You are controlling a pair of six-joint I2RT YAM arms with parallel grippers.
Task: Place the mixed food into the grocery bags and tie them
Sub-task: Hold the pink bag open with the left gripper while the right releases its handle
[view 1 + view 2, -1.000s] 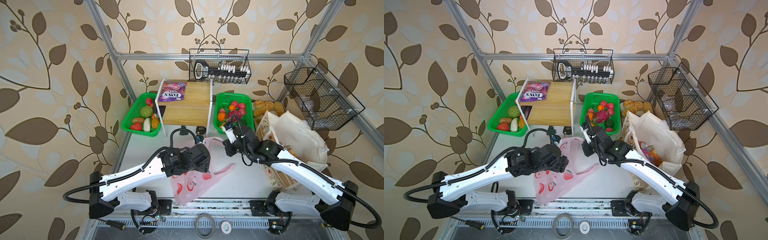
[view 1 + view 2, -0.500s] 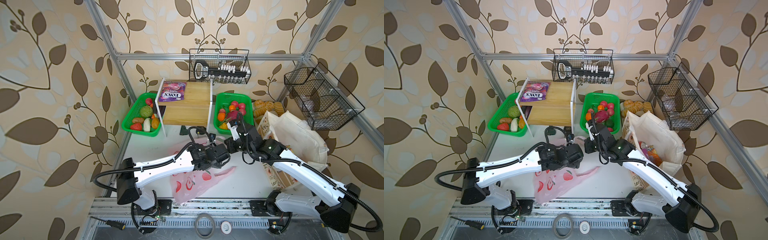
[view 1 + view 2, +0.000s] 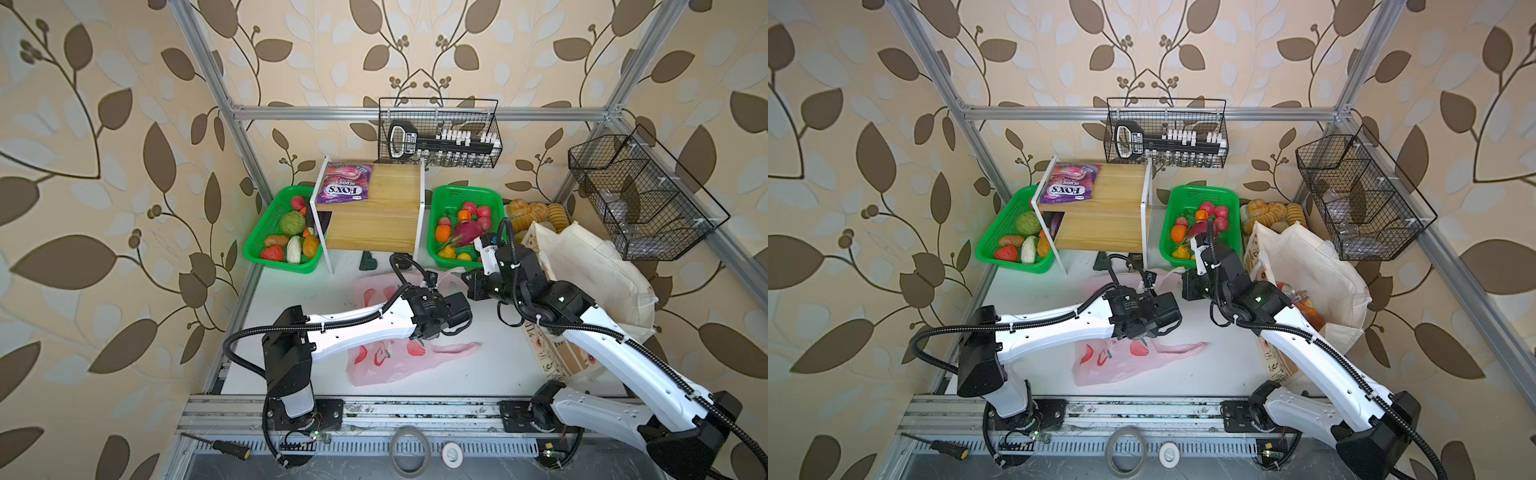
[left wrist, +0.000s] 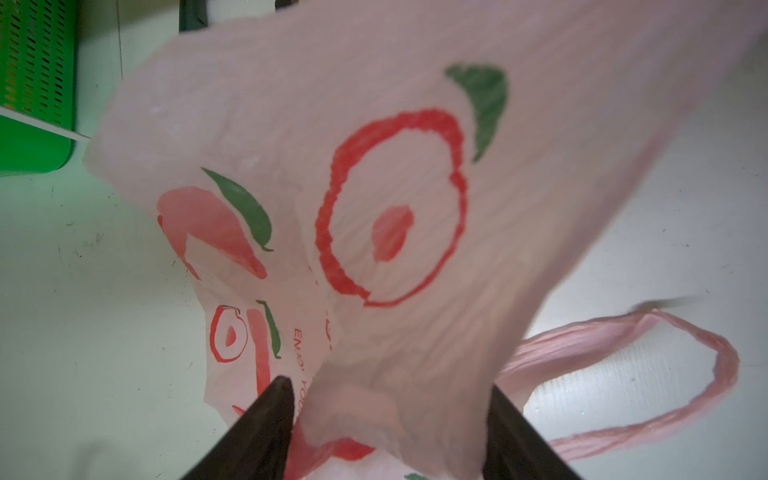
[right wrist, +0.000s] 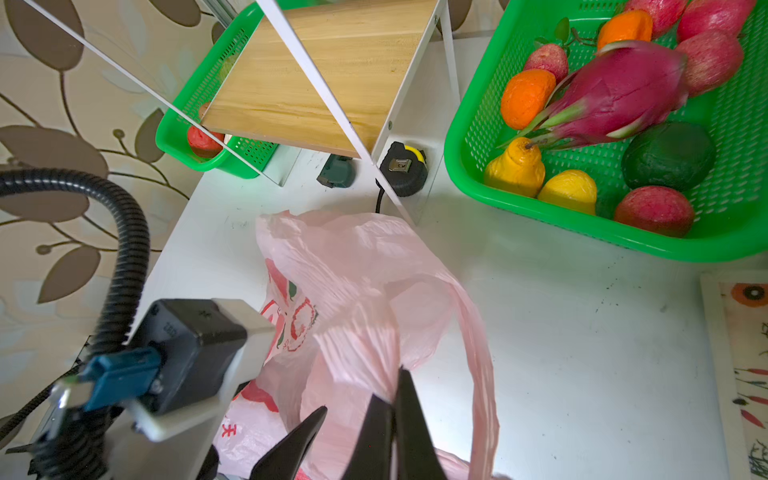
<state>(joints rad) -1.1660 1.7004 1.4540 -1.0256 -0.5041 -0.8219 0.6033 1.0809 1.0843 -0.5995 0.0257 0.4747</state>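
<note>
Opening pink plastic bag (image 3: 386, 361), lying lower centre in a top view.
Left wrist: left gripper (image 4: 390, 419) released, astride bag film, bottom centre. Right wrist: right gripper (image 5: 392, 409) clenched on bag rim; dragon fruit (image 5: 623, 91) upper right, unbagged. Next, likely: pinch, spread mouth.

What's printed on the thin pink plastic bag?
The thin translucent pink plastic bag carries red fruit prints with green leaves; clearest in left wrist view.

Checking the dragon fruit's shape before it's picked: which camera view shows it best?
The right wrist view: the dragon fruit lies large and whole in the green basket, green tips clear. In both top views it is small and far off. The left wrist view misses it.
</note>
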